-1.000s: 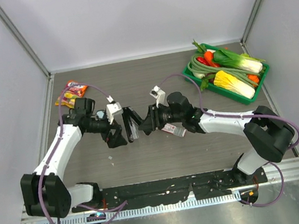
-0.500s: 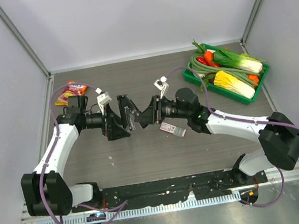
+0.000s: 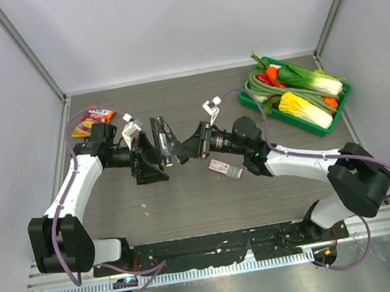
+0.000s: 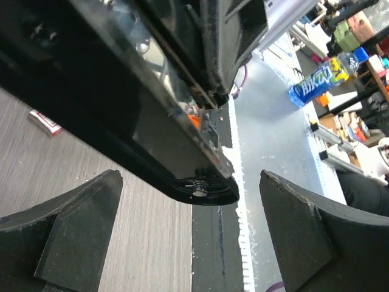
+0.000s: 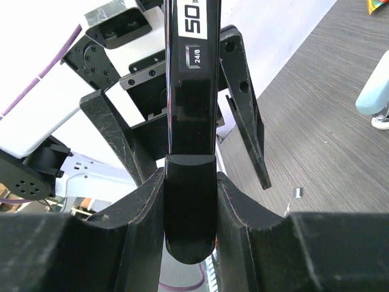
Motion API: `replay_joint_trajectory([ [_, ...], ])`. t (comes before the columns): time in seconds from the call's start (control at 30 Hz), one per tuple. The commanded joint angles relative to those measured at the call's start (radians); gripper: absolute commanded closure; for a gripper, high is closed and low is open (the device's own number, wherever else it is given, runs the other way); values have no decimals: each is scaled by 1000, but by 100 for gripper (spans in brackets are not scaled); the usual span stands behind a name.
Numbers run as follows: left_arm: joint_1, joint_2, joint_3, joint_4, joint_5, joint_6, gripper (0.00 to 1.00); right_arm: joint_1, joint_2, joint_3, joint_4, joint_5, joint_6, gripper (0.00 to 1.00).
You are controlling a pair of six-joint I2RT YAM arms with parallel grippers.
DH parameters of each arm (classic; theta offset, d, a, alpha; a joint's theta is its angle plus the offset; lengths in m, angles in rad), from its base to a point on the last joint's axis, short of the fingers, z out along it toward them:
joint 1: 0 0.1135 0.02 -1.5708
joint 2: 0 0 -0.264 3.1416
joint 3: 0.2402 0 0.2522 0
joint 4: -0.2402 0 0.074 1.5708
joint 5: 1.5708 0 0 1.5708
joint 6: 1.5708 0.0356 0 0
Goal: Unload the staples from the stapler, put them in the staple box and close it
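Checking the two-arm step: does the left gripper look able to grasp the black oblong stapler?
Probably yes: the left gripper is open, straddling the black oblong stapler the right gripper clamps.

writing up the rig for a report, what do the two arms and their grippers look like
The left arm and right arm have white links with black joints and black bases. A thin purple cable loops along each. The left gripper and right gripper are black, each with two wedge-shaped, scuffed fingers.
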Motion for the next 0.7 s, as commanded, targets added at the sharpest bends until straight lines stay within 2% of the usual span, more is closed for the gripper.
replay_joint_trajectory([
  [0.0, 7, 44, 95, -333, 91, 400, 0, 20, 19, 17, 226, -1, 55, 99],
  [0.03, 8, 58, 109, -417, 110, 516, 0, 26, 21, 18, 227, 2, 55, 99],
  [0.1, 8, 119, 154, -555, 124, 646, 6, 29, 22, 18, 223, 7, 45, 99],
  [0.13, 8, 145, 174, -616, 132, 716, 14, 31, 21, 18, 209, 12, 40, 99],
  [0.17, 8, 208, 196, -790, 135, 840, 19, 31, 15, 18, 203, 13, 37, 99],
  [0.2, 8, 225, 211, -793, 140, 896, 25, 31, 13, 15, 198, 15, 28, 99],
  [0.23, 8, 238, 213, -793, 134, 898, 38, 31, 10, 13, 181, 19, 23, 99],
  [0.3, 10, 238, 207, -793, 120, 915, 51, 32, 2, 12, 169, 21, 11, 99],
  [0.33, 8, 230, 202, -793, 115, 939, 72, 31, -1, 10, 155, 21, 5, 99],
  [0.43, 10, 199, 202, -795, 71, 949, 100, 32, -4, 12, 128, 21, -14, 99],
  [0.67, 16, 149, 198, -777, -69, 964, 100, 31, 27, 33, 109, -13, -28, 99],
])
